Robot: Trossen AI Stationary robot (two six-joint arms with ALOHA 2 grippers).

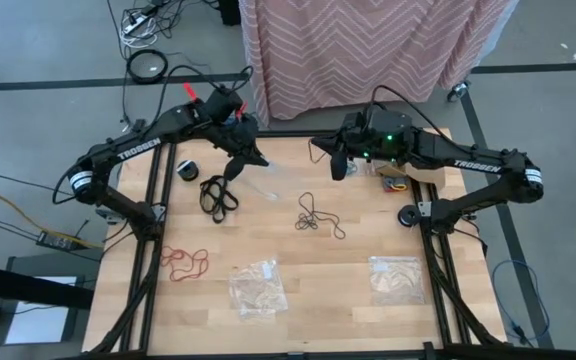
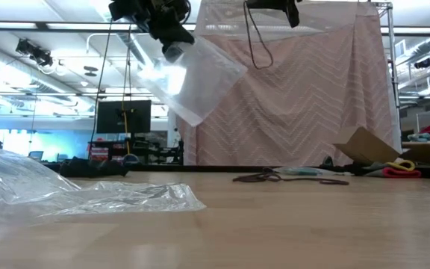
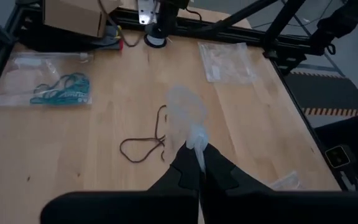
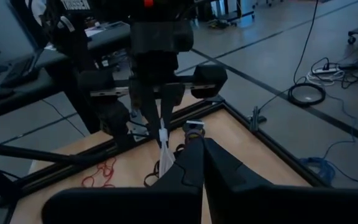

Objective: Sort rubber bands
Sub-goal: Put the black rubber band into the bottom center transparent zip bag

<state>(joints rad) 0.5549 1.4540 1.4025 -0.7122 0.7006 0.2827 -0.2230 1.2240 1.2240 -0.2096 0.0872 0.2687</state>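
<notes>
Now right gripper (image 1: 339,172) pinching rubber band (image 2: 257,41), dangling

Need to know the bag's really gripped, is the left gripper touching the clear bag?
Touching. The left wrist view shows the left gripper shut on the clear bag; the low view shows the bag hanging from it.

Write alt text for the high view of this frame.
Seen from above, the left gripper holds a clear plastic bag over the wooden table, facing the shut right gripper. On the table lie black, dark brown and red rubber bands, plus two more bags.
</notes>
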